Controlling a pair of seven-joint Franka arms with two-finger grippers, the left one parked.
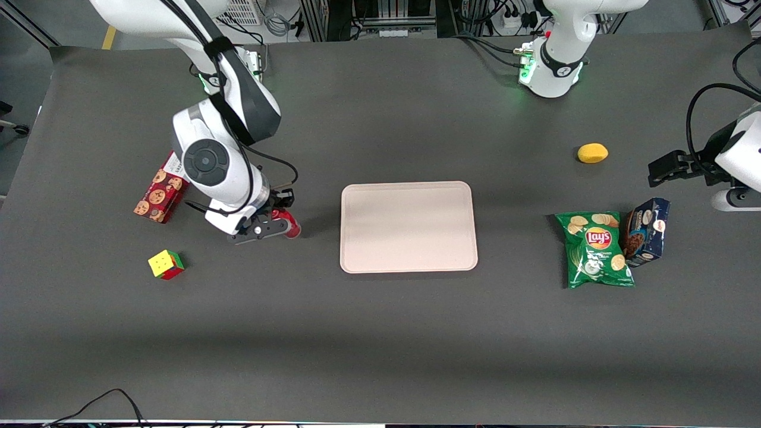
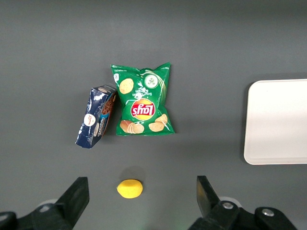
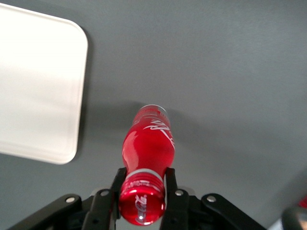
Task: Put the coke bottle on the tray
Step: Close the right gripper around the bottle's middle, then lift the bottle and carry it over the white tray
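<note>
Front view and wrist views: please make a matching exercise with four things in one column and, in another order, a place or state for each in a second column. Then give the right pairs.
Things:
1. coke bottle
2. tray
3. lemon
4. puzzle cube

Places or states:
A. lies alone toward the parked arm's end of the table
B. held at the neck between the fingers of the gripper, beside the tray
C. sits nearer to the front camera than the red cookie box
D. holds nothing, in the middle of the table

Pairs: 1-B, 2-D, 3-A, 4-C
</note>
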